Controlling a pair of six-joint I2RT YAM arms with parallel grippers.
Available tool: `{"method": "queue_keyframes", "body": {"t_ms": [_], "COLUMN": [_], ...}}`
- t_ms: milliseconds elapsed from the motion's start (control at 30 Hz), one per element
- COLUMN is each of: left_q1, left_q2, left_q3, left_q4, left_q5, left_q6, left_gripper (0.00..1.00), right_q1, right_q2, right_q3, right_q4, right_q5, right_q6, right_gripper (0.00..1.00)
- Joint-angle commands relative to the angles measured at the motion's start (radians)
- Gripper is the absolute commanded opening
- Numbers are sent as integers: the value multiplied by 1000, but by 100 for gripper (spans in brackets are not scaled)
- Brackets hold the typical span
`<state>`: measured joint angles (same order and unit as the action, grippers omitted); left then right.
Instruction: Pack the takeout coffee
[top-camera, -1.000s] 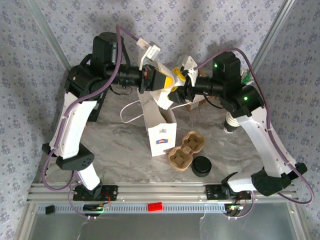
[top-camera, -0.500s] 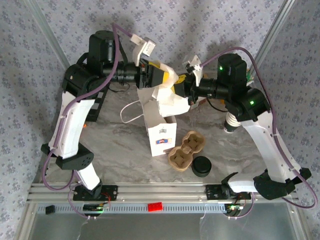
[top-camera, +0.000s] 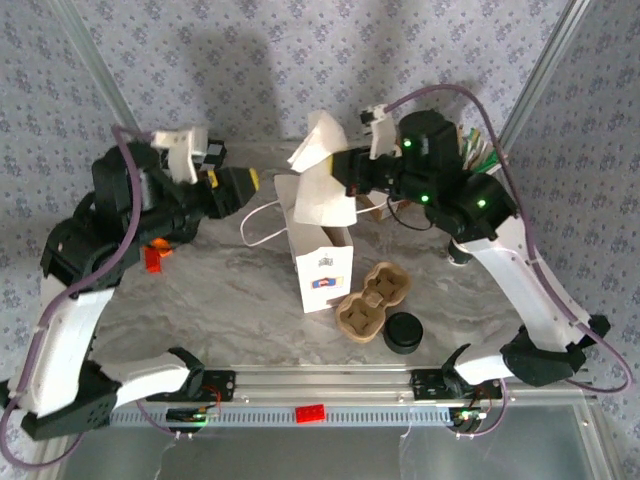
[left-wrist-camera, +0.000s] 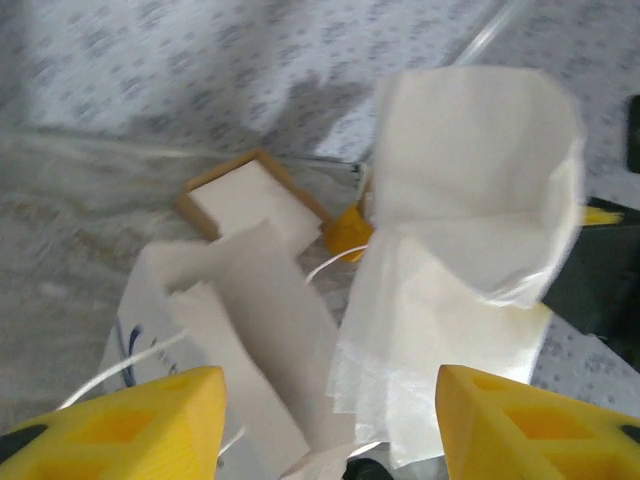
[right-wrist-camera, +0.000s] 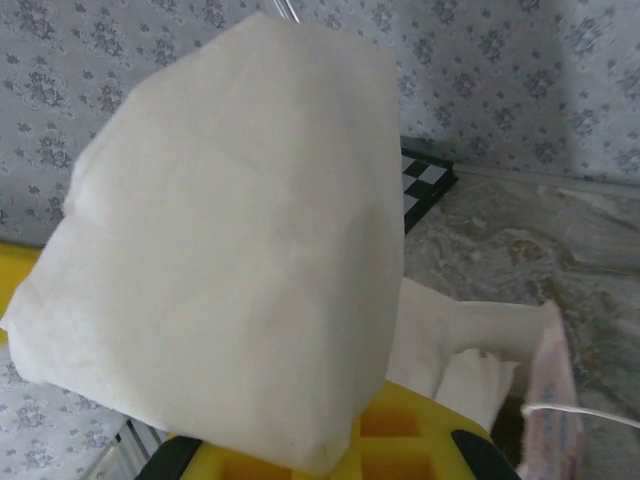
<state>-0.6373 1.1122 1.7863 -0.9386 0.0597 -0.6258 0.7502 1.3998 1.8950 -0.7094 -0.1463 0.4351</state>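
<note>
marble tabletop (top-camera: 230, 290) lay below. right gripper (top-camera: 348, 178) was clamped on white napkins (top-camera: 322, 195) above the paper bag (top-camera: 322, 262), its fingertips hidden behind them. left gripper (top-camera: 248, 182), jaws apart and empty, hung left of the bag. cup carrier (top-camera: 372, 300) sat just right of the bag.

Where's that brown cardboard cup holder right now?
In the top view, the cup carrier lies right of centre, between the white paper bag and the black lid.
</note>
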Motion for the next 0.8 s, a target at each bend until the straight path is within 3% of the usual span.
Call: {"method": "queue_keyframes", "body": {"t_ms": [0, 400, 767], "left_q1": [5, 6, 17], "left_q2": [-46, -24, 52], "left_q3": [-138, -299, -302], "left_q4": [70, 126, 92], "left_q5": [-109, -37, -12], "left_q6": [-183, -293, -279], "left_gripper": [54, 47, 44], "right_q1": [49, 88, 107], "right_q2": [34, 51, 62], "right_q3": [3, -201, -205], "right_q4": [85, 218, 51], "right_q5": [109, 149, 247], "right_q6": [59, -112, -312], "right_gripper": [0, 0, 0]}}
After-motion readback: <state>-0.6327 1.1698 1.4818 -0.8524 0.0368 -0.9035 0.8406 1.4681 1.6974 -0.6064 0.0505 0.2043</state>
